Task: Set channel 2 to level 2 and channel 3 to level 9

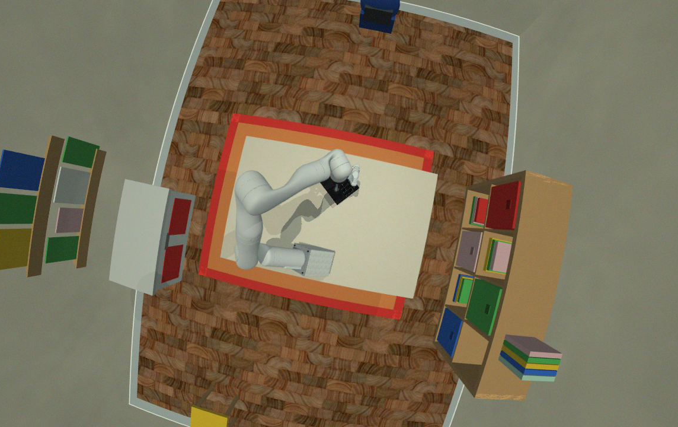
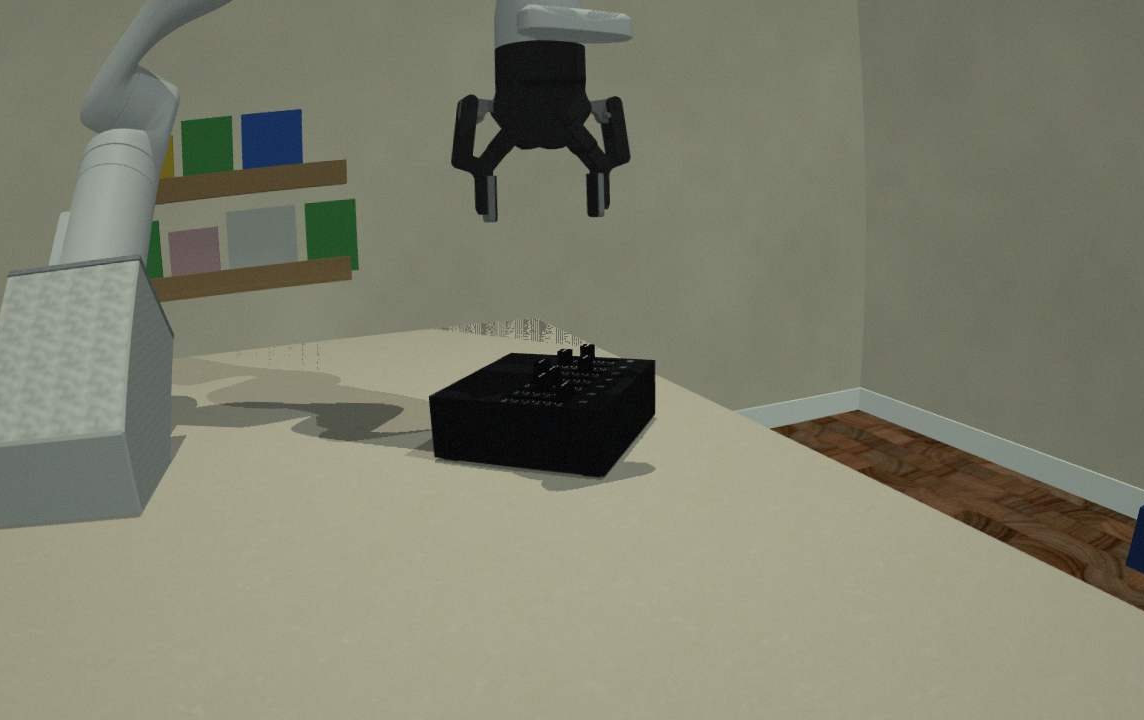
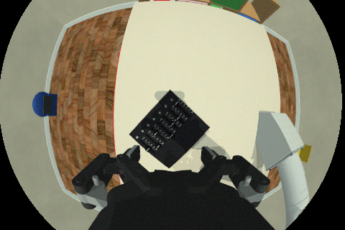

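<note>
Beige table [image 2: 737,582]: lighting desk [image 2: 540,420] well below open end effector [image 2: 540,198].

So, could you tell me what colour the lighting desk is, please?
Black, clearest in the exterior view: lighting desk.

Olive walls [image 2: 1006,179], parquet floor [image 1: 304,69], bookshelf [image 1: 543,254]

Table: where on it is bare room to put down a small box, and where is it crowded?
Bare patches: the wide stretch of table nearest the exterior camera, in front of the lighting desk, and the side toward the bookshelf. It is crowded between the desk and the arm's base, and directly under the open gripper.
</note>
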Controlling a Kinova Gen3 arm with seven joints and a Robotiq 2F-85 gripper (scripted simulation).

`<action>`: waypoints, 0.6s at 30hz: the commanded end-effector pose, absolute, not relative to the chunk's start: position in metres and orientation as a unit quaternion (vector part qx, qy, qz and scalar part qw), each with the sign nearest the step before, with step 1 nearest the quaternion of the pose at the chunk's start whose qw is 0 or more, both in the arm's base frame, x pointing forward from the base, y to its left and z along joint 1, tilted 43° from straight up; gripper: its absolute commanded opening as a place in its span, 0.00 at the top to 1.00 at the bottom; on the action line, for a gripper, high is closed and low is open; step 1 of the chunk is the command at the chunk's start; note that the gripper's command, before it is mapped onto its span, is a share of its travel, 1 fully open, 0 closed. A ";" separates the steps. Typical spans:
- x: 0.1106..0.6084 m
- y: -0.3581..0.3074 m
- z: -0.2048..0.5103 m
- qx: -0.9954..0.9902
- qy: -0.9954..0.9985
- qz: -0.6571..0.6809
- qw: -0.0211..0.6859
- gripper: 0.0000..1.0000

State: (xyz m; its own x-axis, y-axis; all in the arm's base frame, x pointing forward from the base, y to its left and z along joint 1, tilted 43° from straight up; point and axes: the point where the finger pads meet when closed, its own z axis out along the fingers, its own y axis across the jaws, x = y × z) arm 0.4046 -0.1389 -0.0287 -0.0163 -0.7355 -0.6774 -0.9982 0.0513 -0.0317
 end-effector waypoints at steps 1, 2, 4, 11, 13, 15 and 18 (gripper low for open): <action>0.405 -0.140 -0.028 -0.646 0.672 0.239 0.274 0.00; 0.405 -0.140 -0.028 -0.646 0.672 0.239 0.274 0.00; 0.405 -0.140 -0.028 -0.645 0.672 0.239 0.274 0.00; 0.404 -0.139 -0.029 -0.638 0.678 0.243 0.272 0.00; 0.404 -0.138 -0.029 -0.633 0.683 0.246 0.270 0.00; 0.404 -0.138 -0.029 -0.633 0.683 0.246 0.270 0.00; 0.403 -0.137 -0.031 -0.620 0.694 0.252 0.266 0.00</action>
